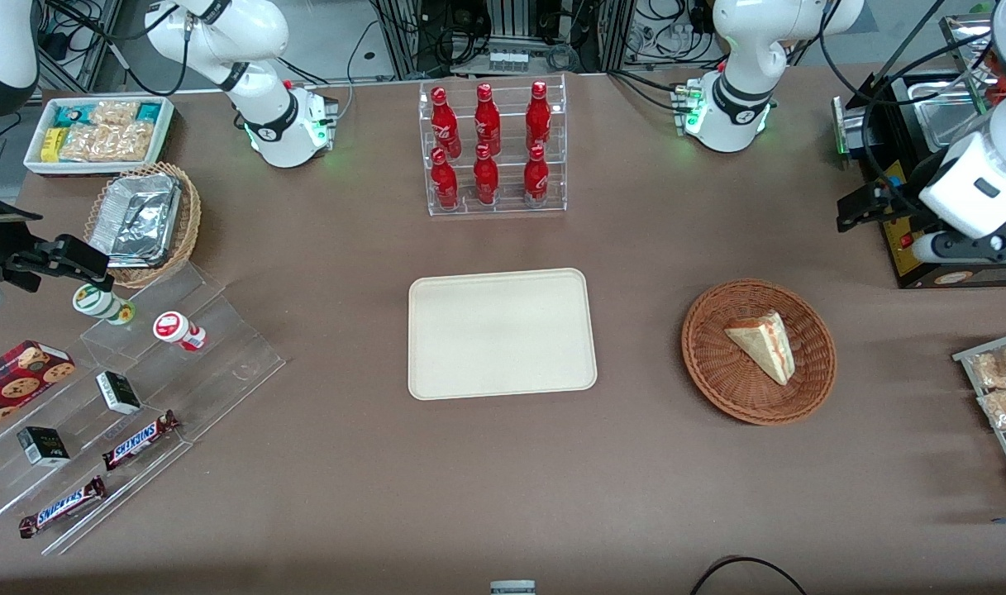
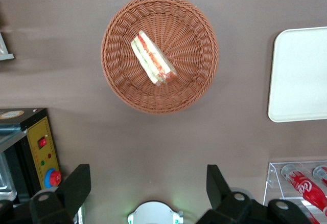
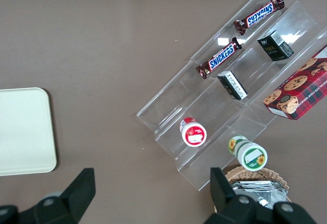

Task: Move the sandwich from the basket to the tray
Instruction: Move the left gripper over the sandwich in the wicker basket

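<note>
The sandwich (image 1: 763,345), a pale bread wedge with red and green filling at its edge (image 2: 153,59), lies in the round reddish-brown wicker basket (image 1: 717,380) (image 2: 194,81). The cream rectangular tray (image 1: 501,333) (image 2: 301,75) (image 3: 23,132) sits bare at the table's middle, beside the basket toward the parked arm's end. My gripper (image 1: 856,211) (image 2: 147,183) hangs high above the table toward the working arm's end, farther from the front camera than the basket. It is open, its black fingers (image 2: 76,183) spread wide with nothing between them.
A clear rack of red cola bottles (image 1: 490,149) stands farther from the front camera than the tray. A black appliance with a yellow panel (image 1: 924,240) (image 2: 43,147) sits close under the gripper. A rack of snack packets (image 1: 1003,388) lies at the working arm's end.
</note>
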Controlling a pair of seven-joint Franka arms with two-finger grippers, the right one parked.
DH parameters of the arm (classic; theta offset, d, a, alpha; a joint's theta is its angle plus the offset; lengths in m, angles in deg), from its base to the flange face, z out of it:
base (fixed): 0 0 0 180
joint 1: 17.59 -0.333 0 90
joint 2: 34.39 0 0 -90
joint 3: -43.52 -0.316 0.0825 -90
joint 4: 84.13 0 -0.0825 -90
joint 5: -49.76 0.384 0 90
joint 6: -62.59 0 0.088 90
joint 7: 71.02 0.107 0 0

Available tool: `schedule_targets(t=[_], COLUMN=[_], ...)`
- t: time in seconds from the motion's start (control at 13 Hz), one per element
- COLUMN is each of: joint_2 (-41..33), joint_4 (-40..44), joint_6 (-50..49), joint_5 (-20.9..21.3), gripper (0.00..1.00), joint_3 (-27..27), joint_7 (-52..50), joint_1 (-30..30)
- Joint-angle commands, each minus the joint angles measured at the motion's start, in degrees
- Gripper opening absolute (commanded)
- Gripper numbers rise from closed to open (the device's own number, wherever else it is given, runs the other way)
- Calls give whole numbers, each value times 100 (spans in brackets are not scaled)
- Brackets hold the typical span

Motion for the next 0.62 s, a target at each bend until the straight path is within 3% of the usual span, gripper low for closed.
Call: schedule_targets(t=[0.0, 0.54], joint_2=[-2, 6], joint_4=[-356, -1744], joint_6=[344, 1995], joint_5=[9, 9], gripper=[100, 100], joint_3=[-50, -41], joint_7=[73, -23], joint_1=[61, 87])
